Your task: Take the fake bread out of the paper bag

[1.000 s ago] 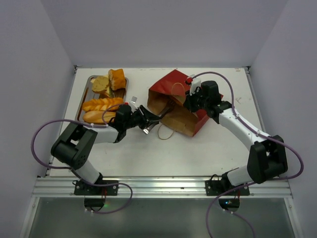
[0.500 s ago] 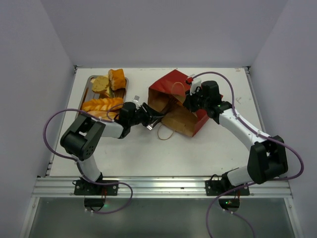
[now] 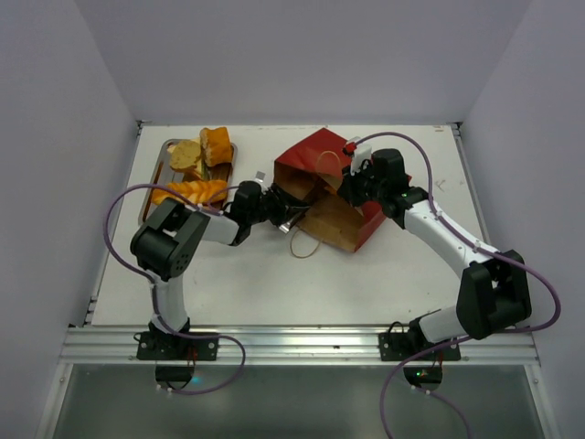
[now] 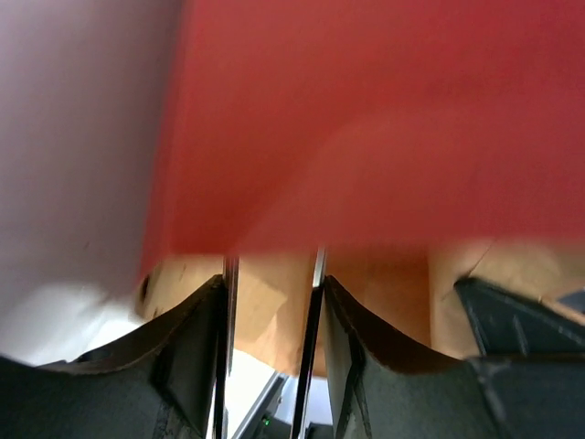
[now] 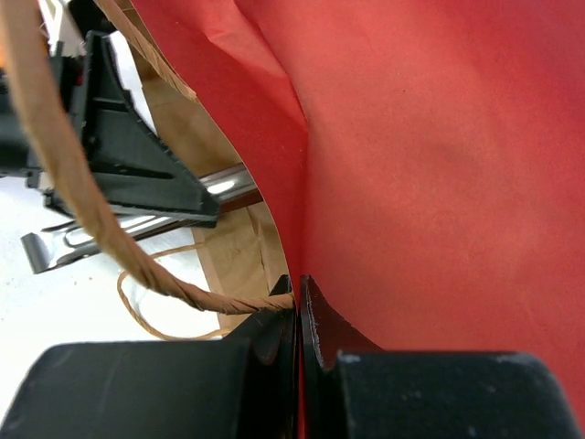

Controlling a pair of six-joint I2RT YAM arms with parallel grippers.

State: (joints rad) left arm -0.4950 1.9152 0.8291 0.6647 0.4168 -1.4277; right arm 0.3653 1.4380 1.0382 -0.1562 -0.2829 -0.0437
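One paper bag [image 3: 320, 160], mid-desk, slightly right of centre. It lies tipped over, mouth facing left. Red outside, plain brown inside [image 4: 274, 302], creased along the top fold. One thin tan string handle [image 3: 304, 244] lies looped on the desk just in front of the mouth; the other stands up off the rim [image 5: 55, 155].

Right jaws: closed flat on the bag's red wall [image 5: 439, 165] at the rim, right where the handle string meets the paper. They are pinching the paper, with no gap showing.

Left jaws: sitting at the bag mouth, partly open. Brown lining shows through the gap and I see steel tongs gripped. Red outer wall [image 4: 384, 119] fills the upper part of that wrist view.

Can't see deep enough into the bag to tell what's inside.

Steel tray [image 3: 161, 165] at the left rear of the desk, well apart from the bag. Bread pieces [image 3: 187, 192] lie on it: two chunks at the back and long loaves in front, partly hidden by the left arm.

Desk [image 3: 366, 283] is plain white with an aluminium rail [image 3: 292, 343] along the near edge. Walls [image 3: 292, 55] on three sides are pale grey-lilac. Purple cables loop off both arms.
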